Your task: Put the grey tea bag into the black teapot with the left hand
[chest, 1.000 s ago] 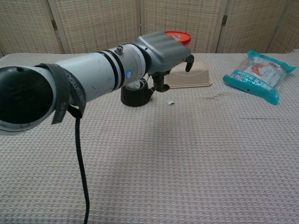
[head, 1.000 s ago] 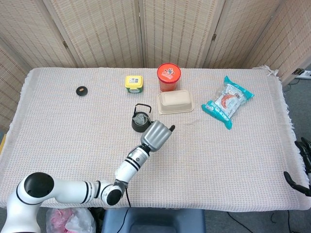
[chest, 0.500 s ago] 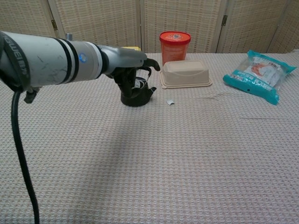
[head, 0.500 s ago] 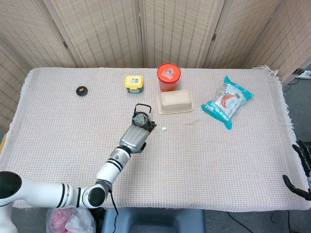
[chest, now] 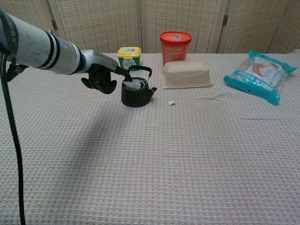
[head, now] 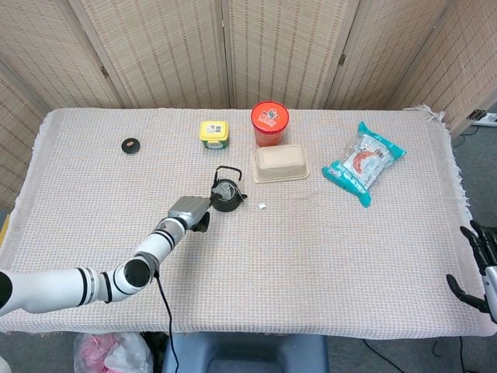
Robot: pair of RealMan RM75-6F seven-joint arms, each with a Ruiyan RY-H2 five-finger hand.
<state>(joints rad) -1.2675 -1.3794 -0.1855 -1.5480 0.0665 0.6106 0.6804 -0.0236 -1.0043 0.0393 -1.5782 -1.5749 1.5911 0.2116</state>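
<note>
Fingers [head: 475, 237] of the right hand [head: 470, 266] showed only at the table's near right edge, around 4 o'clock, and I could not tell if they were apart or together. The left hand [chest: 101, 75] hung over the table [head: 311, 256], just at 9 o'clock from the black teapot [chest: 136, 92]. It held nothing; one finger pointed toward the pot's rim and the rest looked curled. The grey tea bag [chest: 135, 84] sat inside the open teapot. A small white paper tag [chest: 171, 102] lay at 3 o'clock from the pot. Farther back stood a beige lidded box [chest: 186, 73], a red tub [chest: 175, 45] and a yellow-lidded jar [chest: 129, 56]. A teal snack bag [chest: 259, 75] lay toward 2 o'clock. A small black lid [head: 130, 144] lay far off at 10 o'clock.
</note>
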